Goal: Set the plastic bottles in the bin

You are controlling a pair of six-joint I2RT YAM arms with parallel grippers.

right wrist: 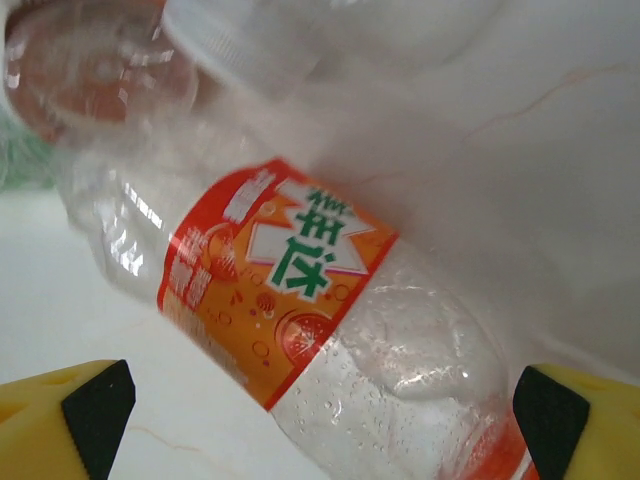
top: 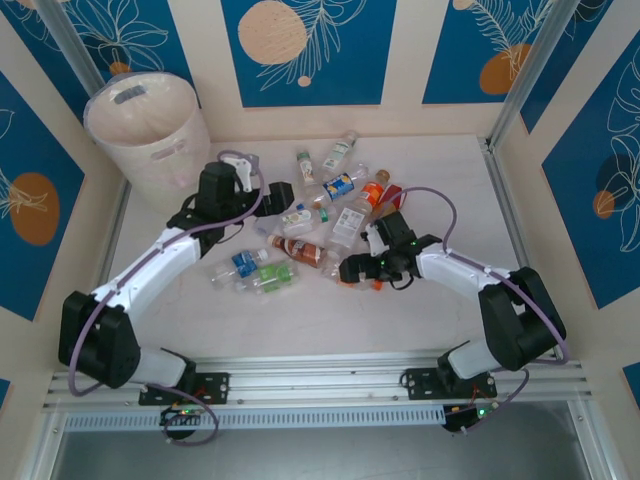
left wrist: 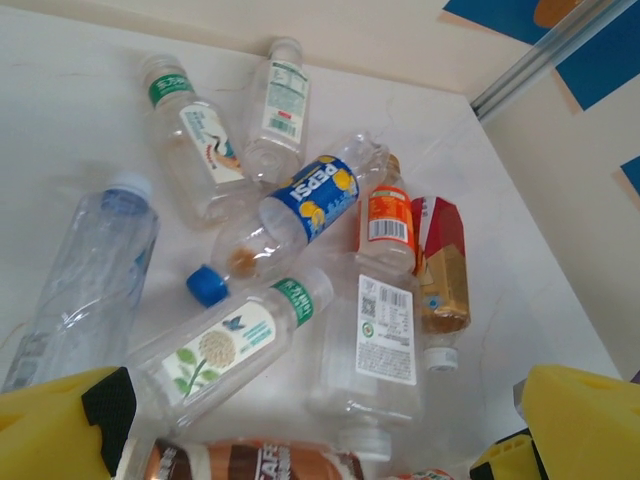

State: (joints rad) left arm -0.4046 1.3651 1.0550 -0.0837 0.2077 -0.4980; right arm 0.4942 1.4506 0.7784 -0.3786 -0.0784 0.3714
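On the bench (top: 330,325): bottles (top: 330,225) lie scattered, well apart from the bin (top: 140,165) in the far-left corner | left hand (top: 283,196) spread wide above them | right hand (top: 352,270) spread, orange-label bottle (right wrist: 290,280) between its fingers (right wrist: 60,425)

Cream walls (top: 405,60) bearing blue leaf-patterned panels (top: 340,70) enclose a pale marbled table (top: 330,320) edged by an aluminium rail (top: 320,385).

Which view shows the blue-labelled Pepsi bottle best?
The left wrist view: the Pepsi bottle lies large and sharp, its label readable and blue cap visible. The top external view shows the same bottle small and distant, the label just a blue patch.
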